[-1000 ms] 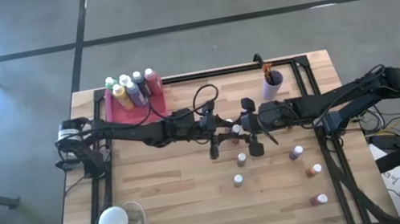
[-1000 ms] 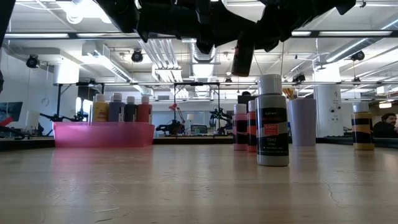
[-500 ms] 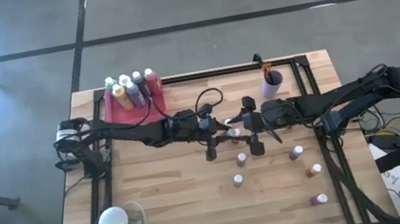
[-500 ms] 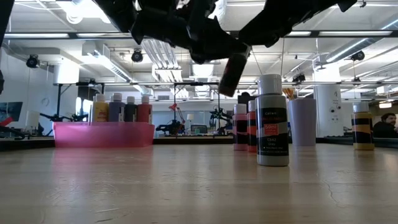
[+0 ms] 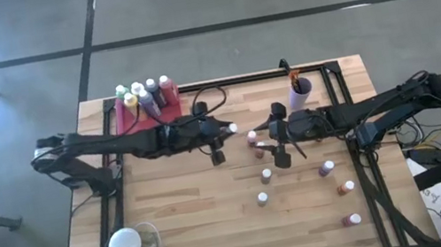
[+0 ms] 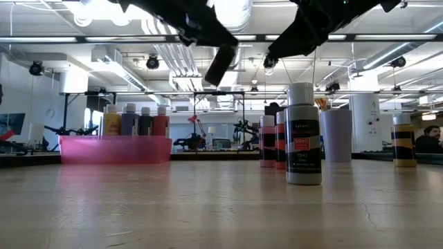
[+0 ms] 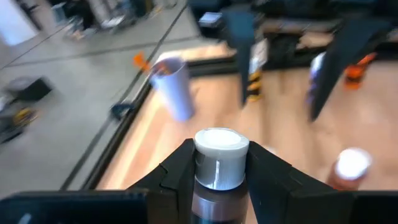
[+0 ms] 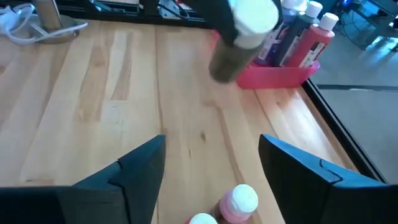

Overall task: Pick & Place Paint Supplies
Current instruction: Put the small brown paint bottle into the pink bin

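A small dark paint bottle (image 7: 219, 180) with a white cap is clamped between the fingers of the left gripper (image 5: 221, 139), held in the air just left of the table's centre in the high view; in the low view the same bottle (image 6: 219, 63) is seen tilted, well above the wood, near the upper middle of the frame. The right gripper (image 5: 278, 139) is seen at the centre of the table with its fingers spread and nothing between them (a pink-bodied bottle (image 8: 239, 203) stands just below them on the wood). More white-capped bottles (image 5: 336, 192) are scattered over the lower right of the table, while a group of larger bottles (image 5: 144, 97) is gathered in the pink tray (image 5: 133, 124) at the upper left. A cup (image 5: 300, 87) is placed near the upper right edge. Bare wood is left open between the held bottle and the tray; a white bulb (image 5: 124, 245) is placed at the lower left corner.
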{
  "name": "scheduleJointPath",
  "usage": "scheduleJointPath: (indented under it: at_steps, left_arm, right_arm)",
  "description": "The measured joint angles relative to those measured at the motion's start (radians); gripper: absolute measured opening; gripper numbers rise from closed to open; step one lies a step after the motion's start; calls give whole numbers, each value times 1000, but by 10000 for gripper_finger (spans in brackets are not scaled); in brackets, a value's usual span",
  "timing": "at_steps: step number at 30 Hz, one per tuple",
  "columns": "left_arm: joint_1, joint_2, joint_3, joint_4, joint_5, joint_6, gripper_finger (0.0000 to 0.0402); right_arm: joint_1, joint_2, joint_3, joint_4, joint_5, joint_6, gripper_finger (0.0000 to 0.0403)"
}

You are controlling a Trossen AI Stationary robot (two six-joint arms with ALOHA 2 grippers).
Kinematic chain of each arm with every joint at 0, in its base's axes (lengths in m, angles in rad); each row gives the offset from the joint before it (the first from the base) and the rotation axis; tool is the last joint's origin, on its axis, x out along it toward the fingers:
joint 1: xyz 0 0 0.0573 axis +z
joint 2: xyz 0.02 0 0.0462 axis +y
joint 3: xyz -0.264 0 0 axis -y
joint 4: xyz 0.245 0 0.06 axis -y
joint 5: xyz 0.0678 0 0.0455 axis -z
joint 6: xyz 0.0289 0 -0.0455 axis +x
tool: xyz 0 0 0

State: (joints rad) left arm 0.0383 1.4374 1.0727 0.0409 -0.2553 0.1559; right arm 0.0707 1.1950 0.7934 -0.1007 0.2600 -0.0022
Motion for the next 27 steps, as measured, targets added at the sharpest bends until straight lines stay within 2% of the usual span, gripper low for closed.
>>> scheduleJointPath:
  at_steps: [9,15,19,27]
  left_arm:
    - [6,-113,-83,-39,-227,-24,119]
    - [17,-204,-198,19,-301,-70,119]
    - [32,-262,-310,141,-320,-80,119]
    - [88,-327,-535,521,-330,-71,119]
  right_arm:
    - [-26,0,-2,1,5,1,226]
    - [-94,-4,-10,22,5,3,235]
    - [-142,-4,-21,69,5,8,248]
    - [-231,-5,-59,237,5,3,261]
